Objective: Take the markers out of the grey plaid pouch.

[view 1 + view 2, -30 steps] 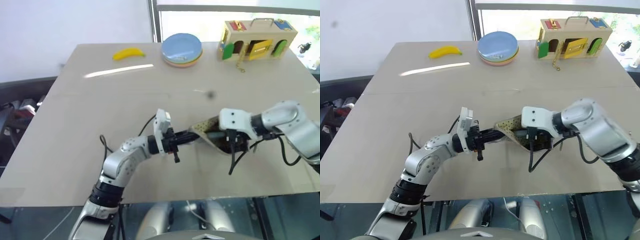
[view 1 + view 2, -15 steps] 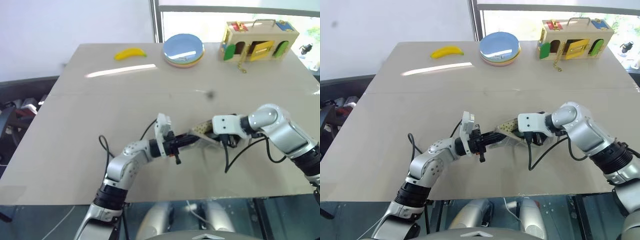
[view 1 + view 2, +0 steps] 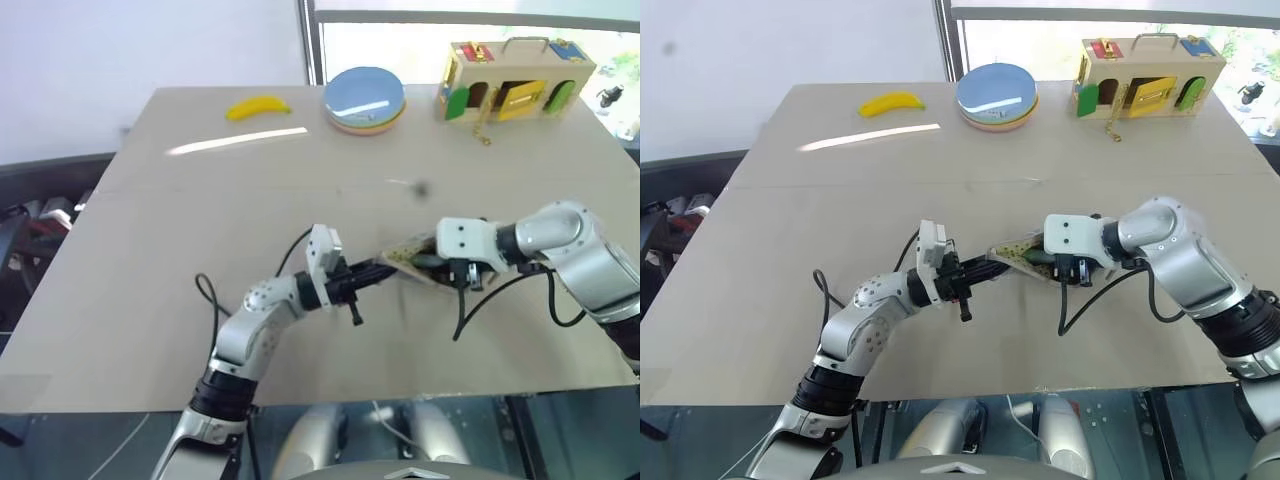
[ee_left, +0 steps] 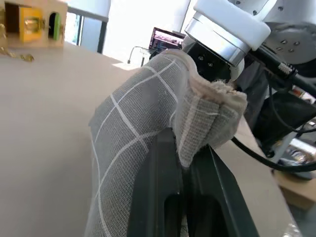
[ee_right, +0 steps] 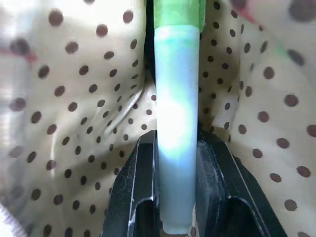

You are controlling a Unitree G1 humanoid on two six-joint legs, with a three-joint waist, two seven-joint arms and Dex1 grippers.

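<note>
**Green marker gripped inside the pouch**

Pouch first: the soft grey plaid fabric pouch [image 3: 415, 262], lined in cream cloth with dark dots, sits just right of centre in the head views, on the beige table [image 3: 200, 200]. It looks limp and light, so it would likely slump or drag along unless one edge is pinned. The left gripper [image 4: 185, 163] does that, its black fingers clenched on a fold of the grey fabric at the pouch's edge.

The right gripper [image 5: 176, 163] reaches into the pouch's mouth, its fingers closed around the slim light-green marker [image 5: 176, 123], which runs straight between them against the dotted lining. That marker looks stiff, light and smooth, likely prone to slipping, so a grip on its barrel suits it. A hint of red [image 5: 249, 17] shows at the upper right of the right wrist view; I cannot tell whether it is the other marker.
</note>
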